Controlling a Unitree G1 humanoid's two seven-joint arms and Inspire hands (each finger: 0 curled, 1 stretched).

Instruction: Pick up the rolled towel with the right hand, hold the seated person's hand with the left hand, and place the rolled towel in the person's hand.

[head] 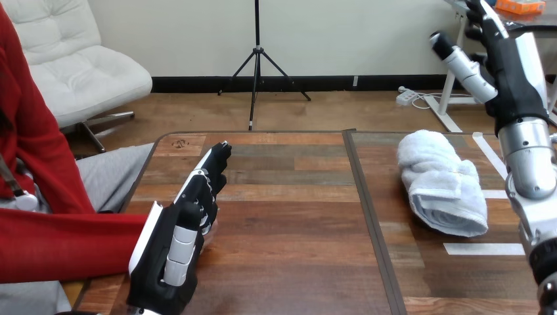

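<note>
Below right hand [514, 77], rolled towel [441, 185], apparently apart

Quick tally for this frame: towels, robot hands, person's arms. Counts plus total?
Towel: 1
Robot hands: 2, left hand and right hand
Person's arm: 1
Total: 4

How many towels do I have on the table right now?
1. The rolled towel lies on the right half of the table, apart from the raised right hand. None seems hidden.
</note>
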